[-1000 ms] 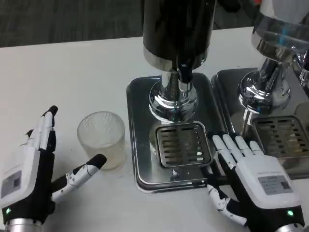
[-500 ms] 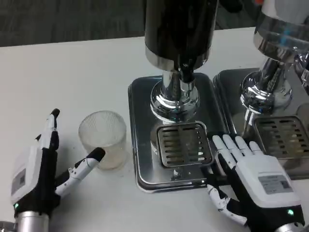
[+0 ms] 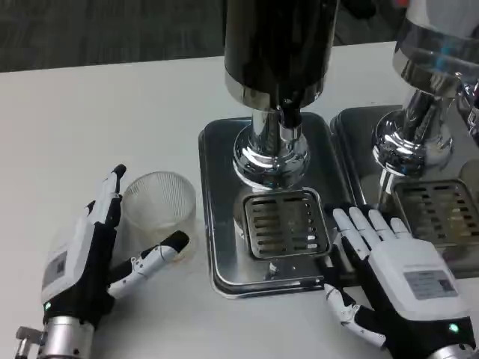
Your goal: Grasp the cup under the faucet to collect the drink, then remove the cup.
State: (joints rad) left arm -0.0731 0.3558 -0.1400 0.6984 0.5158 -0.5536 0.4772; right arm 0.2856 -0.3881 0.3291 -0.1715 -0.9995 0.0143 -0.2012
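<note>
A clear ribbed plastic cup (image 3: 159, 212) stands upright on the white table, left of the steel drip tray (image 3: 217, 254). My left hand (image 3: 93, 258) lies around the cup with fingers spread: the long fingers (image 3: 108, 198) run along its left side, the thumb (image 3: 161, 252) reaches under its near side. Whether they touch the cup I cannot tell. The dark dispenser's faucet (image 3: 288, 116) hangs above the slotted grate (image 3: 284, 224), with nothing below it. My right hand (image 3: 393, 277) rests flat and open at the tray's right near corner.
A second dispenser (image 3: 426, 90) with its own drip tray (image 3: 441, 213) stands at the right. The chrome pedestal (image 3: 269, 153) rises behind the grate. Bare white table stretches to the left and behind the cup.
My left hand has moved right and forward, closing in around the cup; its thumb now lies in front of the cup's base. The cup and my right hand stay in place.
</note>
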